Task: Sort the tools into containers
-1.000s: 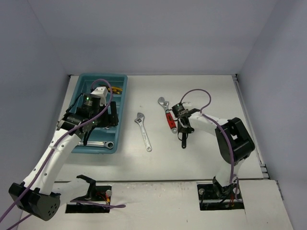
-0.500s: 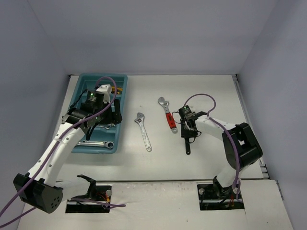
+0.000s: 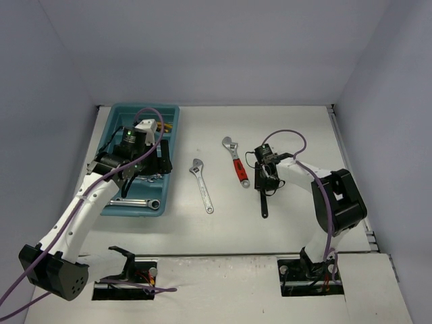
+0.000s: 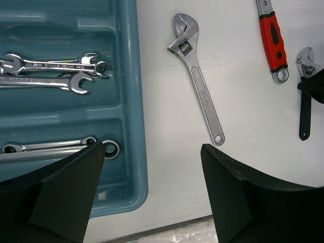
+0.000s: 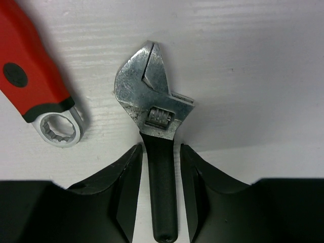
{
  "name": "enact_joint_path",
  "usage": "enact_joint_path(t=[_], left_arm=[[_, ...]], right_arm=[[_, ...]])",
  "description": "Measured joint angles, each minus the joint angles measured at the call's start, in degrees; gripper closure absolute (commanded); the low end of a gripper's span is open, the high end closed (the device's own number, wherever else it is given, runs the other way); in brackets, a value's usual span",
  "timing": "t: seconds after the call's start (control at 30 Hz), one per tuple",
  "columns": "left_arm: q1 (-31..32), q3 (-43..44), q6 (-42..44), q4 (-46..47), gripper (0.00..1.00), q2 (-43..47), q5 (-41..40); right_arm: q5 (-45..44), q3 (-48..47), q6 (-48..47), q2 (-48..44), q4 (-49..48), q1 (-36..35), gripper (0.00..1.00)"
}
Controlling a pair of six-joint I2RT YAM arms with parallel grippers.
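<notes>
In the top view, much of the teal tray (image 4: 132, 76) at the worktop's (image 3: 290, 135) far left is covered by the left arm. The spanners (image 4: 50, 73) in its compartments are cut off at the wrist view's edge. The left hand (image 4: 152, 195) is held wide above the tray's right rim. The right hand (image 5: 162, 192) is set narrow astride the black-handled wrench (image 5: 152, 101), with slivers of worktop seen either side of the handle. The silver wrench (image 3: 201, 185) and red-handled wrench (image 3: 237, 164) are seen lying apart on the worktop.

Head of red-handled wrench (image 4: 272, 40) past left wrist view's top edge; tray (image 3: 135, 109) middle behind left arm (image 3: 88, 196)
</notes>
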State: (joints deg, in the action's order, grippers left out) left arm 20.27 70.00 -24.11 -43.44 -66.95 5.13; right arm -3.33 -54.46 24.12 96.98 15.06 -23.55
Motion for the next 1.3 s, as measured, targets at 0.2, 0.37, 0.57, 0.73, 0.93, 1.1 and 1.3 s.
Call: enact_joint_path(t=[0.2,0.37,0.57,0.73,0.93,1.1,1.3], left_arm=[[0.00,0.00,-0.19,0.00,0.26,-0.25,0.07],[0.02,0.02,-0.27,0.00,0.26,-0.90,0.39],[0.39,0.02,-0.97,0.21,0.26,-1.05,1.44],[1.45,-0.05,-2.55,1.95,0.26,-1.05,3.80],[3.01,-1.91,-6.09,7.71,0.26,-0.92,7.99],[5.06,-3.42,-8.98,12.95,0.26,-1.27,11.14],[7.76,-4.26,-13.36,22.37,0.26,-4.32,15.09]], right_arm=[[-0.08,-0.97,0.13,0.96,-0.58,0.00,0.73],[-0.50,-1.11,0.53,1.19,-1.02,0.00,0.99],[-0.70,-1.11,1.09,1.21,-1.15,0.00,1.00],[-0.41,-1.11,-0.45,0.75,-1.09,-0.12,1.00],[2.05,-1.42,-4.55,-4.70,0.10,-1.14,1.00],[6.35,-4.26,-8.15,-12.21,0.54,-2.69,1.00],[12.47,-7.59,-11.78,-17.43,0.54,-5.16,1.00]])
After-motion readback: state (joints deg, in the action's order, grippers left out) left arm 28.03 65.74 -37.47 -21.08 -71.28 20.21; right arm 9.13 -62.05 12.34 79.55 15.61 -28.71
